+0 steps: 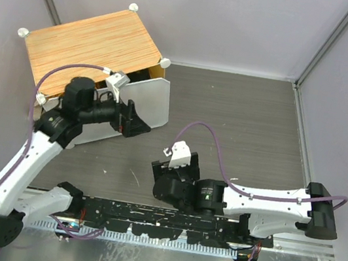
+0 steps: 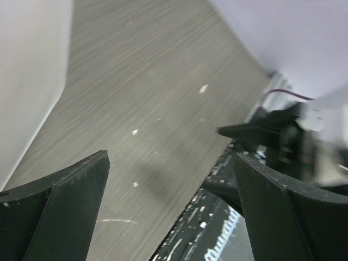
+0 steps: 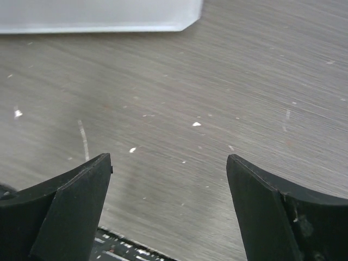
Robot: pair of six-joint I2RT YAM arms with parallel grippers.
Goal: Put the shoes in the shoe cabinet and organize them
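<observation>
The shoe cabinet [image 1: 91,48] stands at the back left, with a striped orange-brown top, white corner knobs and its white door [image 1: 145,103] hanging open. No shoes show in any view. My left gripper [image 1: 137,123] is open and empty, just in front of the open door; in the left wrist view [image 2: 171,163] it looks down on bare table beside a white panel [image 2: 30,81]. My right gripper [image 1: 165,177] is open and empty, low over the table near the front middle; the right wrist view [image 3: 169,163] shows the door's edge [image 3: 98,15] ahead.
The dark wood-grain table [image 1: 240,128] is walled by pale grey panels at the back and sides. A black mounting rail [image 1: 166,219] with both arm bases runs along the near edge. Purple cables loop over both arms.
</observation>
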